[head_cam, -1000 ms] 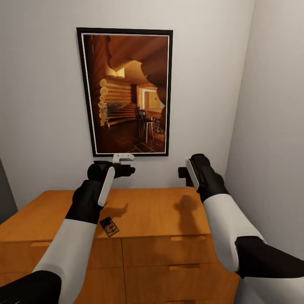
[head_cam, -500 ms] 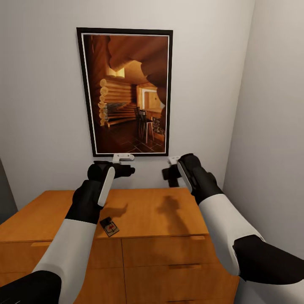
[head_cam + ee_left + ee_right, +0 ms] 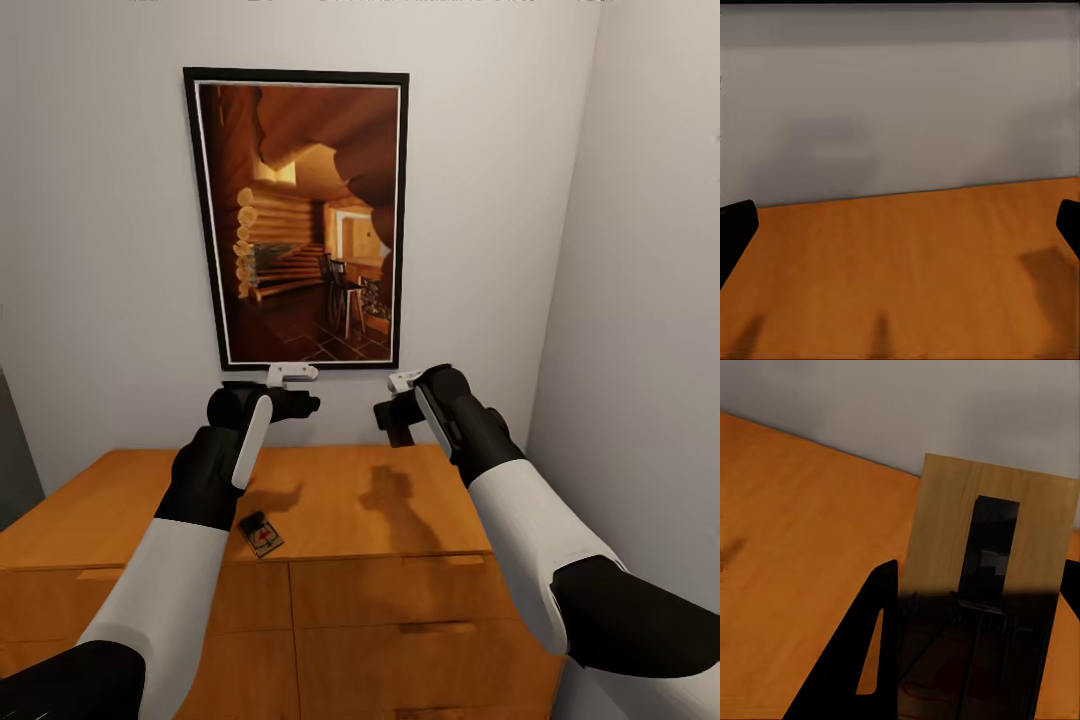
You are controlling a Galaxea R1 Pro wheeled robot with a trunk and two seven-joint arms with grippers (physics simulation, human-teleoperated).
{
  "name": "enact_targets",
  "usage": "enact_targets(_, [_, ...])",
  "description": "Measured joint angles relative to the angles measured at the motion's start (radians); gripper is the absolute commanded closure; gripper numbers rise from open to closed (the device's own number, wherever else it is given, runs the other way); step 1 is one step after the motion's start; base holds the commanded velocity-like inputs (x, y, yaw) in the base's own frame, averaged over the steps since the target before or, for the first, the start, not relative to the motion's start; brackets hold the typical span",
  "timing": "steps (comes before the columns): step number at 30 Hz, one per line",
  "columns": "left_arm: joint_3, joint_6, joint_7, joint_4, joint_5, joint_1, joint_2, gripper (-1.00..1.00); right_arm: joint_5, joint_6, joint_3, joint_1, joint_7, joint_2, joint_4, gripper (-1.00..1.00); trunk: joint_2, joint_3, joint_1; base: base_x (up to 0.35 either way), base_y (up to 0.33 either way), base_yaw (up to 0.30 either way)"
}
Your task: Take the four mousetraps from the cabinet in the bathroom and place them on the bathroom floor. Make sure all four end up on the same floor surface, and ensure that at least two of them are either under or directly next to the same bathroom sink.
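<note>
On the near front edge of the wide orange-brown wooden cabinet (image 3: 330, 500), one small flat brown wooden mousetrap with wire parts (image 3: 260, 535) lies on the smooth top, just beside the left forearm and not touched by anything. Above it the left gripper (image 3: 290, 385) hangs over the top with its black fingertips (image 3: 736, 232) far apart at the two edges of the left wrist view, nothing between them. Further back and to the right, the right gripper (image 3: 398, 405) is raised over the rear of the cabinet top, clamped on a second pale wooden mousetrap (image 3: 982, 585); in the right wrist view the board stands between the dark fingers with its wire frame showing. Behind both, a dark-framed picture of a log-cabin interior (image 3: 298, 215) hangs on the pale wall.

The step in hand looks like gathering traps from the cabinet: one is held, one waits. The next move probably calls for lowering the empty left gripper onto the lying trap, or turning to carry the held one to the bathroom floor near the sink.

Against the picture a second ago, the right gripper has swung inward toward the left one and its shadow on the top has shifted with it; the left arm and the lying trap are unchanged
</note>
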Motion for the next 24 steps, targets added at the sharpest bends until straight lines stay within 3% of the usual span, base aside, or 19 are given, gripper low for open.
enact_targets(10, [0.0,0.0,0.0,0.0,0.0,0.0,0.0,-1.0,0.012,0.0,0.002,0.0,-0.007,0.0,-0.001,1.0,0.0,0.0,0.0,-0.261,0.0,0.0])
enact_targets(24, [0.0,0.0,0.0,0.005,0.0,0.0,0.0,-1.0,0.021,0.0,-0.001,0.0,-0.017,0.0,-0.001,1.0,0.0,0.0,0.0,-0.022,0.0,0.0])
